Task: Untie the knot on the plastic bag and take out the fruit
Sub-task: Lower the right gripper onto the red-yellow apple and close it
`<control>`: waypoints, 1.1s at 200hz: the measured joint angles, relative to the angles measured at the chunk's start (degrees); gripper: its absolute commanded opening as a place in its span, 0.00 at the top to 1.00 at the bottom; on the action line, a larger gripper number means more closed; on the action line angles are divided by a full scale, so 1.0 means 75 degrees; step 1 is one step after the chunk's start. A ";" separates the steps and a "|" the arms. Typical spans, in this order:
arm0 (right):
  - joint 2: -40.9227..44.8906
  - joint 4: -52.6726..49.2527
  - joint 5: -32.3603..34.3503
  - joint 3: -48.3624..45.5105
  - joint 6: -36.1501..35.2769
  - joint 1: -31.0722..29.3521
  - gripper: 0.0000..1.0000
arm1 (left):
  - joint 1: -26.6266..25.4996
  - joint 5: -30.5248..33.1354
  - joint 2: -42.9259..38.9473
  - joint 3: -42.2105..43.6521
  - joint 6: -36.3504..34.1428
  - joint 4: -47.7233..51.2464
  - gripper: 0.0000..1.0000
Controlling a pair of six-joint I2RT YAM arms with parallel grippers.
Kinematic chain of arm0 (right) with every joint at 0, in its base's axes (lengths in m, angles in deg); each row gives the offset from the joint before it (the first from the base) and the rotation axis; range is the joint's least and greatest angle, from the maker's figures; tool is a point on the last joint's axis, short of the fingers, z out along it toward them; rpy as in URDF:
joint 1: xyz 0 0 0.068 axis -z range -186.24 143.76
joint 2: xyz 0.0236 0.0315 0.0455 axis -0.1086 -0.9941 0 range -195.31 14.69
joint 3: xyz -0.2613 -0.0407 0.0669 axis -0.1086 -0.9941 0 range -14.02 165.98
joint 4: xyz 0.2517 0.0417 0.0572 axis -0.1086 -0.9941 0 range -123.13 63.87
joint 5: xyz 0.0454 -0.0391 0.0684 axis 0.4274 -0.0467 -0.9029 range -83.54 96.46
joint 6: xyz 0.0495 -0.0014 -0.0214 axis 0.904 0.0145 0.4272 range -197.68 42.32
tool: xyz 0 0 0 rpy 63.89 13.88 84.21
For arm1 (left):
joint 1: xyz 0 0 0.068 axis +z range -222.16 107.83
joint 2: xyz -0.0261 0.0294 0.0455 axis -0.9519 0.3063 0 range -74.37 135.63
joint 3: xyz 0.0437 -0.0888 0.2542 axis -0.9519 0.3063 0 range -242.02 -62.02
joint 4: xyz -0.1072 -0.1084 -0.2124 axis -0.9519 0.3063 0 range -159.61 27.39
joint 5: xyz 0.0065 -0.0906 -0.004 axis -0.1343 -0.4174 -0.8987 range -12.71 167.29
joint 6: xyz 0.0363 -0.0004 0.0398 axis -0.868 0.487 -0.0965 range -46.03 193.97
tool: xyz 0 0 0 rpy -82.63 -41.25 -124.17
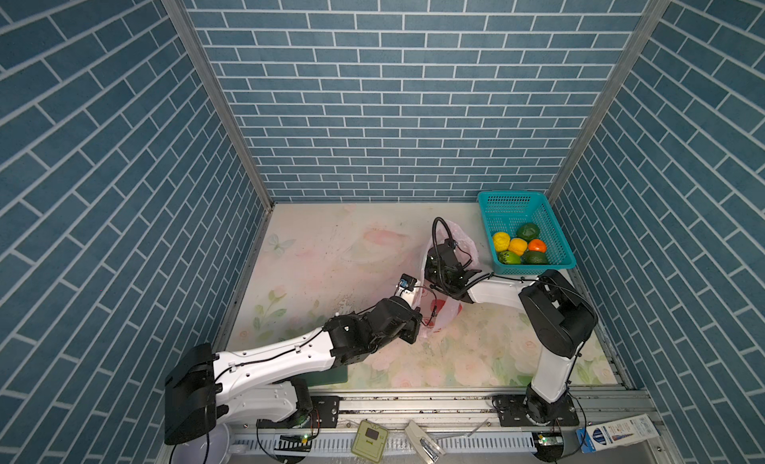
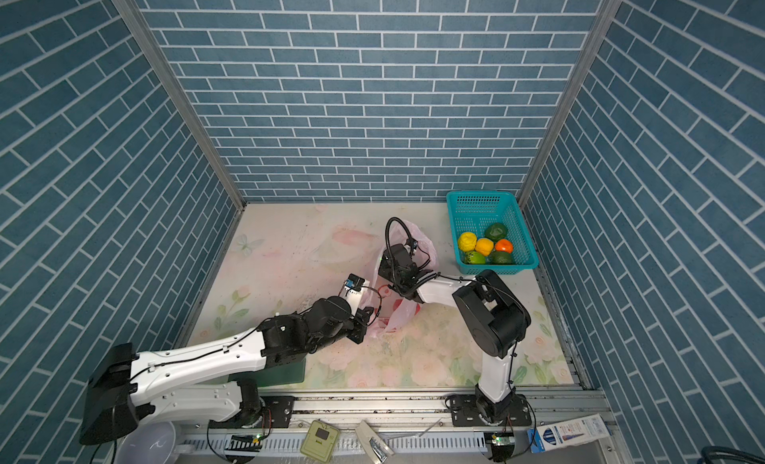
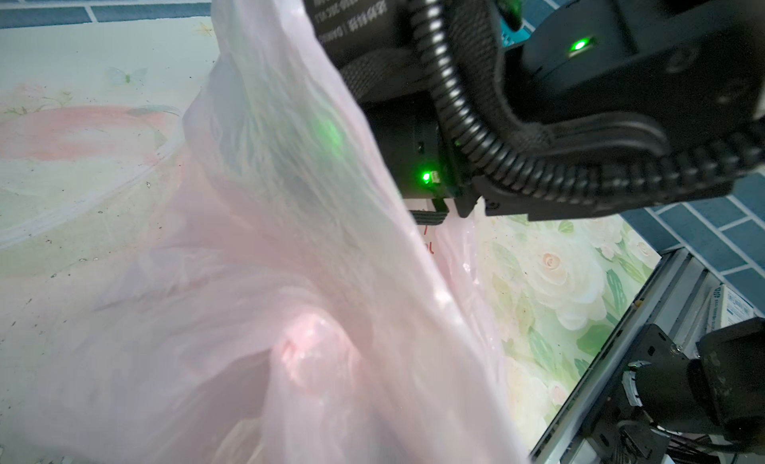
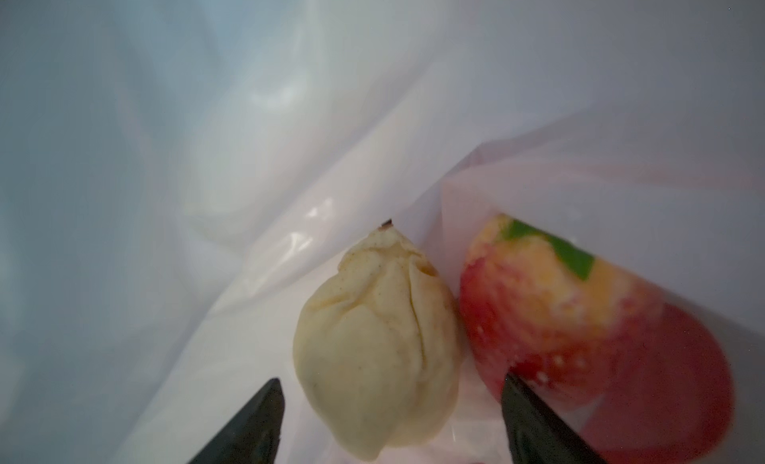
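Blue brick-patterned walls enclose a floral bench [image 1: 331, 242]. Right of its middle lies the pink plastic bag [image 1: 465, 242], near a teal basket [image 1: 513, 201] that stands in the far right corner and holds six fruits [image 1: 517, 245]. The left gripper [image 1: 416, 327] is closed on the bag's near edge. The right gripper [image 4: 391, 379] reaches inside the bag, jaws spread wide on either side of a whitish fruit [image 4: 372, 337], which touches a red fruit [image 4: 579, 317].
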State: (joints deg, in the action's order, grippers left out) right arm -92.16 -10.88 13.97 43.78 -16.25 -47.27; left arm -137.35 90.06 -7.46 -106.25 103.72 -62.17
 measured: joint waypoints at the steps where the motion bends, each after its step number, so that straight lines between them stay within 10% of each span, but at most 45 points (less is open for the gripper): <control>1: -0.0026 0.0020 0.0000 0.0000 0.0012 0.0000 0.18 | 0.0000 0.0000 0.0003 0.0000 0.0000 -0.0003 1.00; 100: -0.0708 0.1279 0.0184 -0.0012 0.0647 0.0023 0.18 | 0.0000 -0.0020 -0.0029 -0.0015 0.0055 0.0195 1.00; 220: 0.1116 -0.2034 0.0012 -0.0073 0.0361 0.0574 0.20 | -0.0017 0.0044 -0.0020 -0.0099 0.0061 0.0236 1.00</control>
State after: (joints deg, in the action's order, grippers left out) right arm -83.79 -26.14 14.06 43.23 -13.54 -42.97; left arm -137.48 90.39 -7.61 -106.99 104.18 -60.40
